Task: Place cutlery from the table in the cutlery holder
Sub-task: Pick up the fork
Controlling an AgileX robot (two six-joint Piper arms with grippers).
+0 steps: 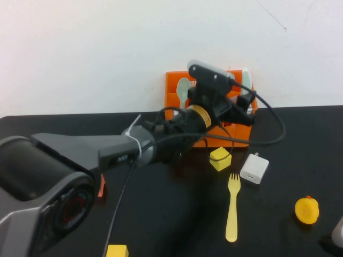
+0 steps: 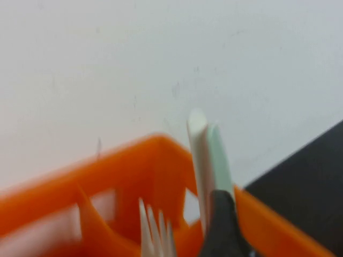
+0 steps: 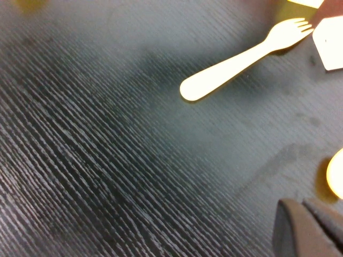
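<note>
One piece, the mint-green knife (image 2: 217, 160), I see standing by my left gripper's (image 1: 240, 107) open fingers in the orange cutlery holder (image 1: 172, 88), while the yellow fork (image 1: 232, 206) lies flat on the black table (image 1: 177, 225) near my right gripper (image 3: 308, 227), fingers together.

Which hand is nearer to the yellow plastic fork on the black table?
The right hand. It hovers low over the table beside the yellow plastic fork. The left hand is farther, up at the orange plastic cutlery holder, open beside the pale mint-green knife.
</note>
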